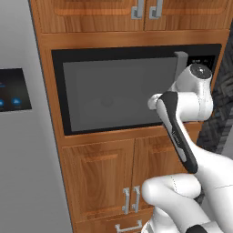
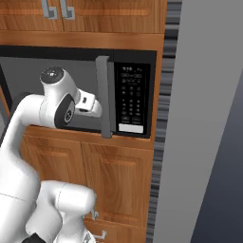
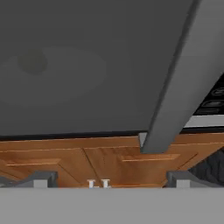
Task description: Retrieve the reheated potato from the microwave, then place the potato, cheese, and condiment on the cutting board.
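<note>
Microwave [image 1: 118,93] door shut; faint potato [image 3: 33,61] behind glass. Claw [image 3: 109,181] spread open, empty, near handle [image 2: 104,97]. Step: opening door. Next: close on handle, pull.

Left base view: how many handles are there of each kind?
Upper cabinet door handles: 2
Lower cabinet door handles: 2
Drawer handle: 1
Microwave door handle: 1
Total: 6
</note>
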Available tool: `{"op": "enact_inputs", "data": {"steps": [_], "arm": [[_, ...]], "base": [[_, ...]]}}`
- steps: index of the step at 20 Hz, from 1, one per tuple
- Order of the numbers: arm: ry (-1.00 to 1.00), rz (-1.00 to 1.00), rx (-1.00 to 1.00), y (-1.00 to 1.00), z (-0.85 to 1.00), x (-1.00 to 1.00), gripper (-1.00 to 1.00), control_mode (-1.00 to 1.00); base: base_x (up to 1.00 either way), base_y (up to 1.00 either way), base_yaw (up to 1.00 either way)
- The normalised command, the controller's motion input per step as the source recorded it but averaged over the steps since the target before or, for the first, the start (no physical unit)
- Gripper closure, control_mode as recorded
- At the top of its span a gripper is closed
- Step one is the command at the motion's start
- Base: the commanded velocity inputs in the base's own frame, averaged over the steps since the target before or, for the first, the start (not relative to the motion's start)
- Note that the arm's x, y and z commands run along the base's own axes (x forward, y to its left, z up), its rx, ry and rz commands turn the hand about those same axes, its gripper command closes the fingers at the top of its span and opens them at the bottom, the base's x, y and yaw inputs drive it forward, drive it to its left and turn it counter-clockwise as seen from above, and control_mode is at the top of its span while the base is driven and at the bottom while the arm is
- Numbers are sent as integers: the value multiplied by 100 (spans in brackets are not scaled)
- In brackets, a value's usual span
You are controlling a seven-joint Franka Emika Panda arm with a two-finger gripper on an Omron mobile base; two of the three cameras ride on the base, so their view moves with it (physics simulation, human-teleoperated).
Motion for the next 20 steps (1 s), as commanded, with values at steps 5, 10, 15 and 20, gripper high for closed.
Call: {"op": "enact_inputs", "data": {"steps": [5,10,15,20], "arm": [[-1,-8,8,-40,9,9,-100,-100],[0,-4,2,-28,18,19,-100,-100],[-6,0,0,-18,5,23,-100,-100],[-20,2,0,-13,0,40,-100,-100]], "base": [[0,0,0],[0,0,0],[0,0,0],[0,0,0]]}}
